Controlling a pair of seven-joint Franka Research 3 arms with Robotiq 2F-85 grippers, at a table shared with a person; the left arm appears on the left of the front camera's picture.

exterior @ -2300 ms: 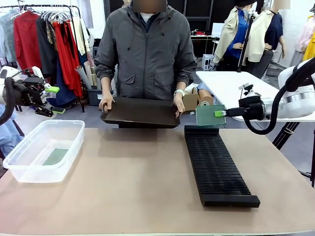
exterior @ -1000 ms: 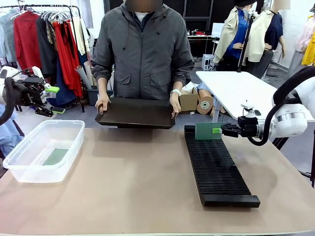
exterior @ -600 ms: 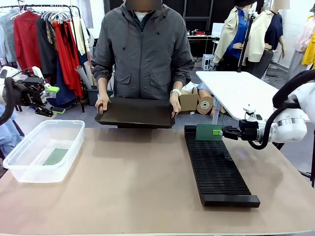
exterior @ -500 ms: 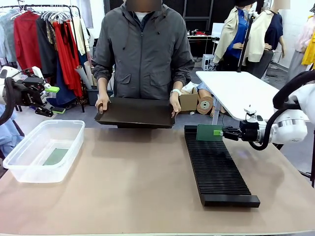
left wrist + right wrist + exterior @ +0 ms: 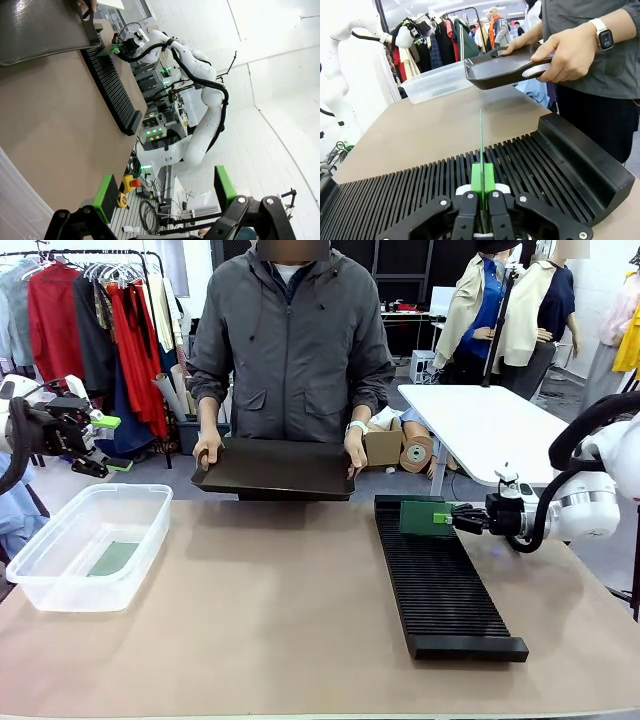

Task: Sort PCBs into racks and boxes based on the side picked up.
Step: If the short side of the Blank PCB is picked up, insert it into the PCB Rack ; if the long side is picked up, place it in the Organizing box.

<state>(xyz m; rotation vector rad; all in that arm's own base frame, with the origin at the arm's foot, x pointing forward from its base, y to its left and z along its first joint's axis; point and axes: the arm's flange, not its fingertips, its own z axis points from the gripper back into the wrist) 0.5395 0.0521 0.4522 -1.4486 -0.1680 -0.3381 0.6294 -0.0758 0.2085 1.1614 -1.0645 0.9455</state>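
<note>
My right gripper [image 5: 443,518] [image 5: 482,176] is shut on a green PCB [image 5: 420,517], held upright on edge. In the right wrist view the PCB [image 5: 481,135] shows as a thin green line standing over the slots at the far end of the long black rack [image 5: 436,575] [image 5: 530,162]. A second PCB [image 5: 112,558] lies flat in the clear box [image 5: 92,543] at the table's left. My left gripper [image 5: 103,440] [image 5: 165,192] hangs open and empty off the left edge, above and behind the box.
A person at the far side holds a flat black tray [image 5: 277,470] [image 5: 502,70] in both hands just above the table's far edge, close to the rack's far end. A clothes rail stands behind on the left. A white table sits at the back right.
My right gripper has lowered the PCB from above the rack's far end down to the slots. The person has kept the tray nearly still. The left arm has not moved.
</note>
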